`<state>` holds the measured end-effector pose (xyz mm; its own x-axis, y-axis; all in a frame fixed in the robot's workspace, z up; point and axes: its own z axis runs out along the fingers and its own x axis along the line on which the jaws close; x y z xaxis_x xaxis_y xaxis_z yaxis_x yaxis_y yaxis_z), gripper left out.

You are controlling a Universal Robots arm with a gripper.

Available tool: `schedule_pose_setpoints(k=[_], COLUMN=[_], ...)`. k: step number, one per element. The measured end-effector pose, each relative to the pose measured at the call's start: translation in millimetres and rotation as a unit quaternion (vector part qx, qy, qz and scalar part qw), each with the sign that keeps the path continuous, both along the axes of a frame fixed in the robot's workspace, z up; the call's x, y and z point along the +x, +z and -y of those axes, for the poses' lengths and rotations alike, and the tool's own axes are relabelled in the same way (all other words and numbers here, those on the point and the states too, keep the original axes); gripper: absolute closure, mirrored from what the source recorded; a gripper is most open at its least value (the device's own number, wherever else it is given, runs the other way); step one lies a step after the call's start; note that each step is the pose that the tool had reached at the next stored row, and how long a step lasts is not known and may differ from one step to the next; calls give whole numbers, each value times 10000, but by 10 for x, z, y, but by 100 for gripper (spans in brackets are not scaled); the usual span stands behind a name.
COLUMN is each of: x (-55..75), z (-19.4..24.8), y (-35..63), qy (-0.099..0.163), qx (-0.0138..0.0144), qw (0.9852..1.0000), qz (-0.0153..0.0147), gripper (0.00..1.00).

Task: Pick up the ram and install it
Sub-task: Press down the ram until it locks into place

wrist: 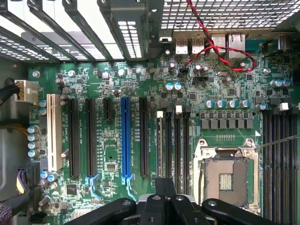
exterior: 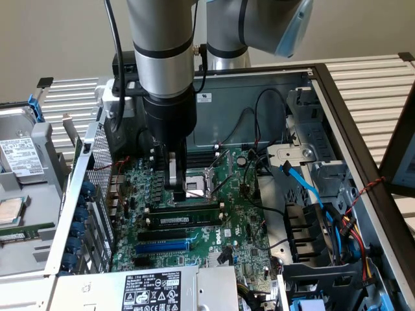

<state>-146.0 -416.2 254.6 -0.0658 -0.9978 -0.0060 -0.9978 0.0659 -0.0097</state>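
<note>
One ram [exterior: 187, 208] stick lies seated across the motherboard [exterior: 243, 228] near the blue slot [exterior: 162, 245]; the gripper [exterior: 174, 180], fingers together and holding nothing, hovers just above it beside the CPU socket [wrist: 226, 177]; pressing evenly along its top edge would seat it well.

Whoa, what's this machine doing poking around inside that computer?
A robot arm is working inside an open computer case on installing a ram stick. Its gripper is shut and sits low over the motherboard, right by the processor socket. A ram stick with a white sticker already sits in one of the long slots just in front of the gripper. I cannot tell whether it is fully seated.
</note>
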Motion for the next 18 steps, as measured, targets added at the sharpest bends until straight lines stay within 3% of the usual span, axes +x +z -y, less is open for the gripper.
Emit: schedule_pose_setpoints(k=[2, 3, 8, 14, 18], x=[0, -1, 0, 0, -1], z=[0, 0, 0, 0, 0], y=[1, 2, 0, 3, 74], qy=[-51, -114, -491, -935, -1119], qx=[62, 75, 78, 77, 89], qw=[10000, 9999, 9988, 9956, 9937], qz=[0, 0, 3, 5, 2], gripper=[90, 90, 90, 90, 90])
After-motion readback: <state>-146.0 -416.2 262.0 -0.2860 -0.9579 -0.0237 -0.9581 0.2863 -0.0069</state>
